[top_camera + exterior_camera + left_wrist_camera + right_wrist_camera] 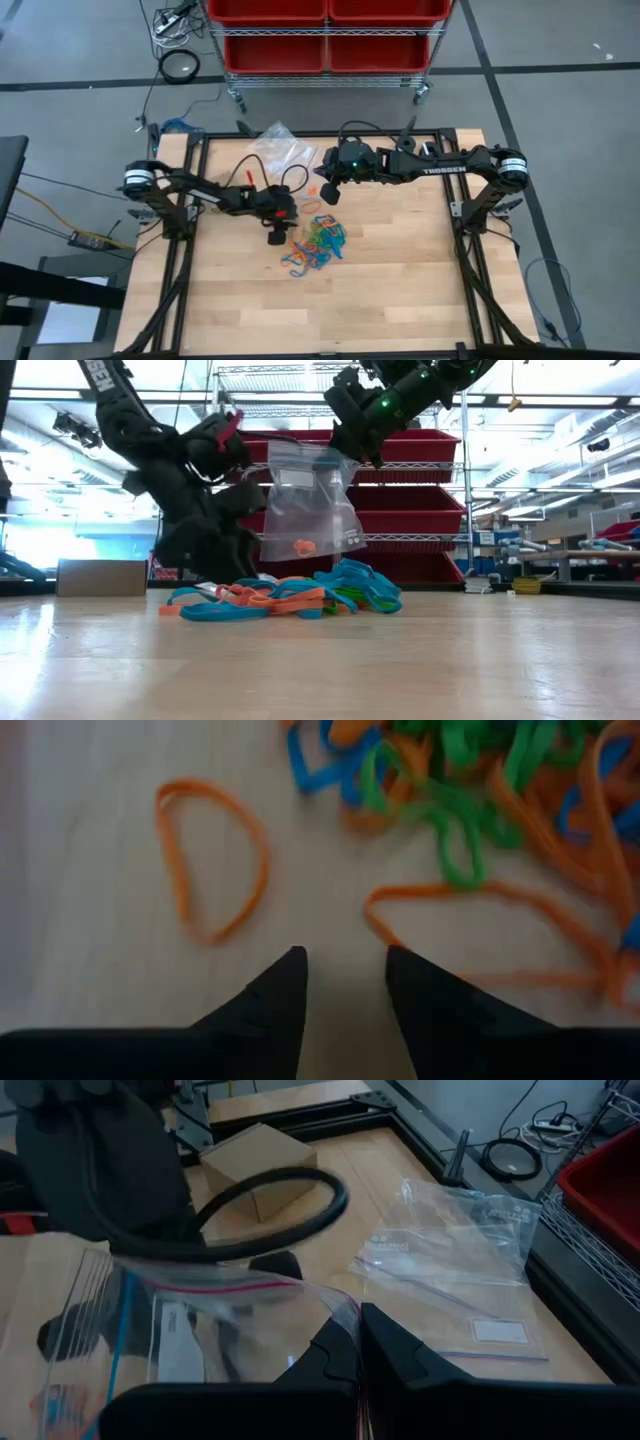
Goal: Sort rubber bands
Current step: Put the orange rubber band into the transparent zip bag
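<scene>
From my left wrist, the rubber bands [470,810] blur together and run off the frame's upper right edge.

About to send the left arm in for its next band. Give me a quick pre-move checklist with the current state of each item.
1. Left gripper open over bare wood: ok.
2. Left gripper holding nothing: ok.
3. Lone orange band lies apart from the pile, easy to single out: ok.
4. Right gripper shut on the clear bag, bag hanging above the table: ok.
5. Bag mouth open to receive a band: cannot tell.
6. Orange bit already in the bag: ok.
</scene>
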